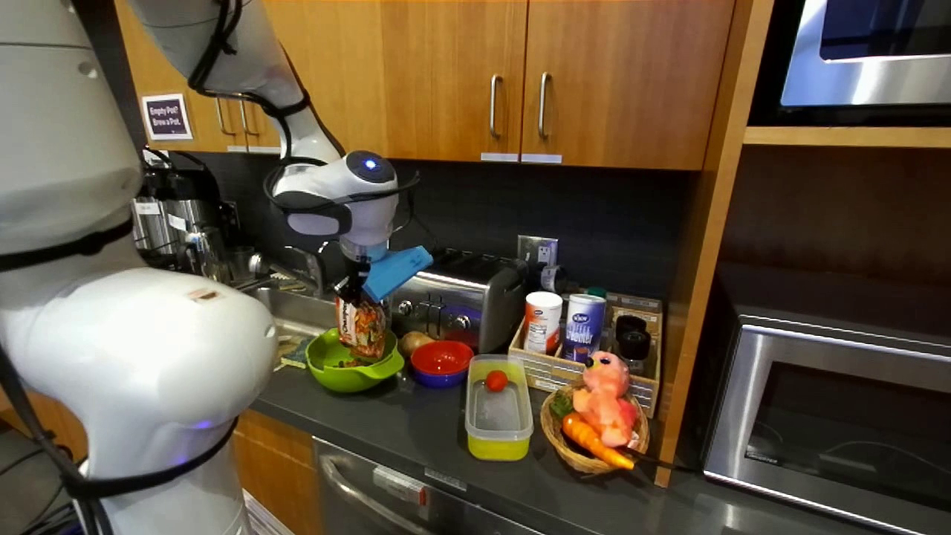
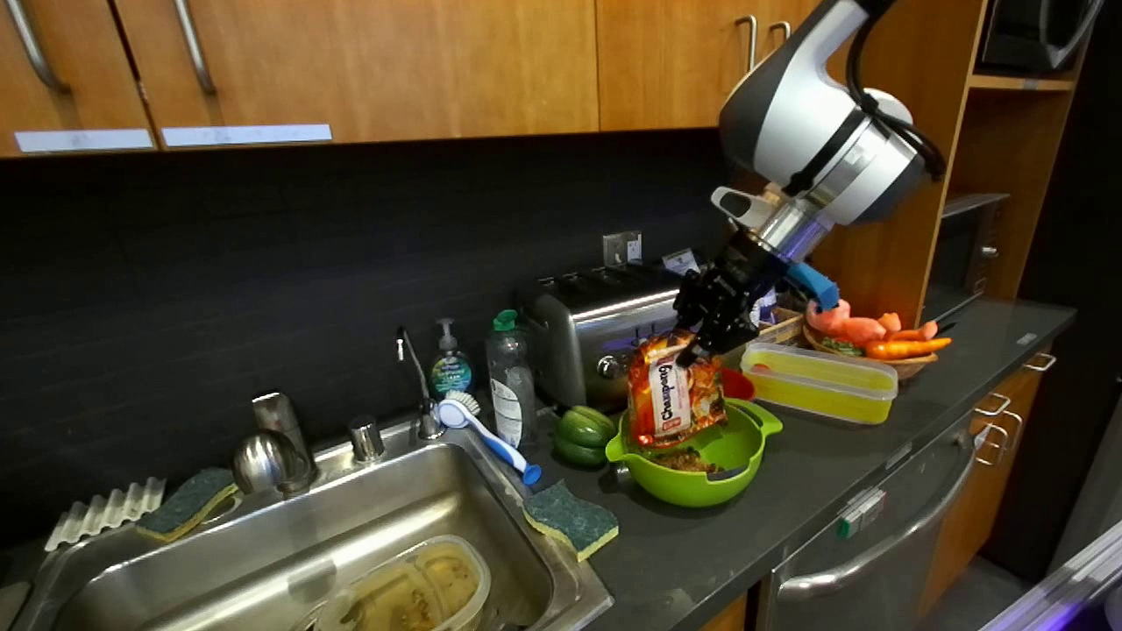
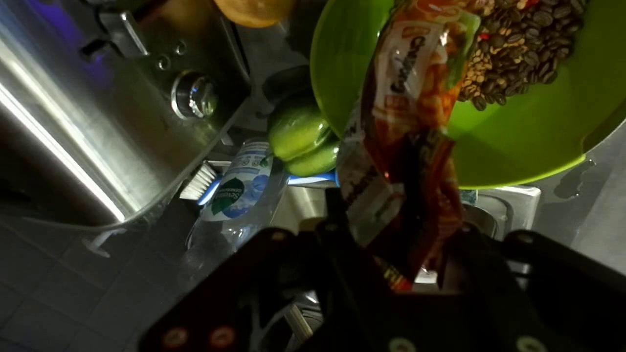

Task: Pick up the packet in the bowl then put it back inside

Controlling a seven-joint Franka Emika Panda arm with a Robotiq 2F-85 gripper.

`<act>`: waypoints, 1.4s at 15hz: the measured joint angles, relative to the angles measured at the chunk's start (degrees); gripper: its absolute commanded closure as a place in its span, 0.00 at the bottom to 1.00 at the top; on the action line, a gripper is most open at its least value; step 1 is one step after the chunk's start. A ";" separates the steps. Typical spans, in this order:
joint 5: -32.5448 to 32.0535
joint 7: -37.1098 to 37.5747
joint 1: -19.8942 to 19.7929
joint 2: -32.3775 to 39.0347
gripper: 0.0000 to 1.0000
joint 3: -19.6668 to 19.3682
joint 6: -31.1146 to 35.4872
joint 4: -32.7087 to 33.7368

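The orange-red packet with pale label patches shows in both exterior views (image 1: 364, 327) (image 2: 673, 399). It hangs from my gripper (image 1: 358, 292) and its lower part is within the rim of the lime-green bowl (image 1: 348, 380). The bowl also shows in an exterior view (image 2: 692, 492) and in the wrist view (image 3: 513, 159). Dark beans and paler bits lie in it. In the wrist view the packet (image 3: 411, 83) is crumpled between the two fingers of my gripper (image 3: 401, 230), shut on its upper end. Whether the packet's lower end touches the bowl's contents cannot be told.
A toaster (image 1: 457, 301) stands behind the bowl. A red bowl (image 1: 443, 359), a plastic container (image 1: 499, 448) with a tomato, and a basket (image 1: 576, 461) stand on the counter to one side. A sink (image 2: 333, 526), bottle (image 2: 510, 386), sponge (image 2: 570, 517) and green vegetable (image 2: 583, 436) are at the other.
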 measured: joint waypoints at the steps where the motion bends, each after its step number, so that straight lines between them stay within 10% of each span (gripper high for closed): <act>1: 1.27 -2.04 0.78 -0.82 0.88 0.51 1.51 -0.58; 7: 12.85 -16.52 4.56 -4.16 0.88 1.79 6.66 -1.66; 21: 12.83 -16.49 4.97 -11.80 0.88 2.00 6.87 -3.69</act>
